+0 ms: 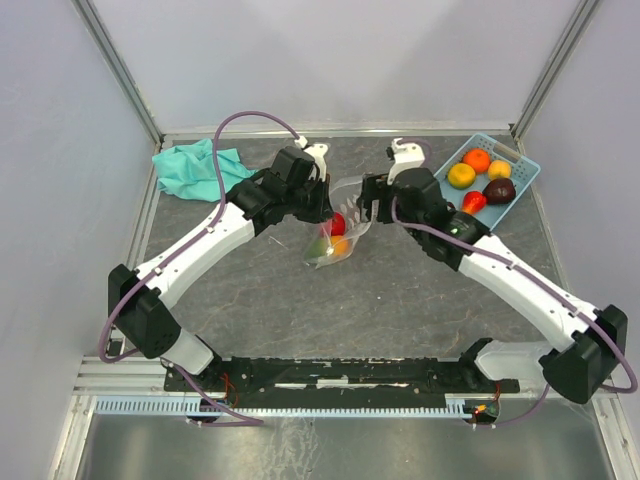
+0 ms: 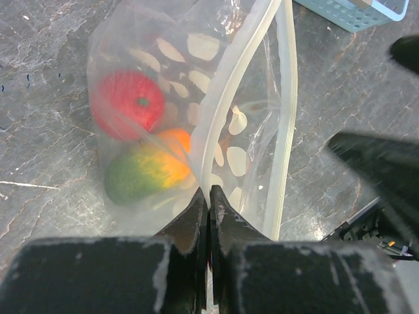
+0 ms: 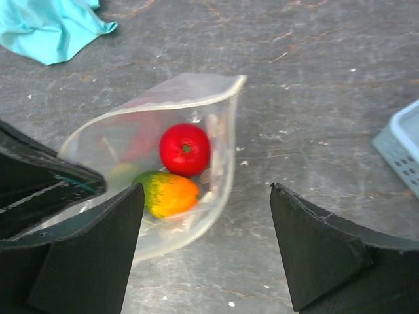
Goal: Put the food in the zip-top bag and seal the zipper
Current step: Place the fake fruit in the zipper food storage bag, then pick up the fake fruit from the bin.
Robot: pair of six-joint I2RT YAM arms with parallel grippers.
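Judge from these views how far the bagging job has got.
Done: a red fruit and a green-orange one lie in the bag. In hand: the left gripper pinches its rim, mouth open; the right gripper is open. Left: five fruits in the basket, zipper unsealed.

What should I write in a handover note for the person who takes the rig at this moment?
Left gripper: shut on the mouth edge of the zip-top bag, holding it open.
Right gripper: open, empty, at the bag's mouth.
Done: a red fruit and a green-orange fruit are in the bag.
Left: five fruits lie in the basket at the far right. Move them in, then close the zipper, which is open.
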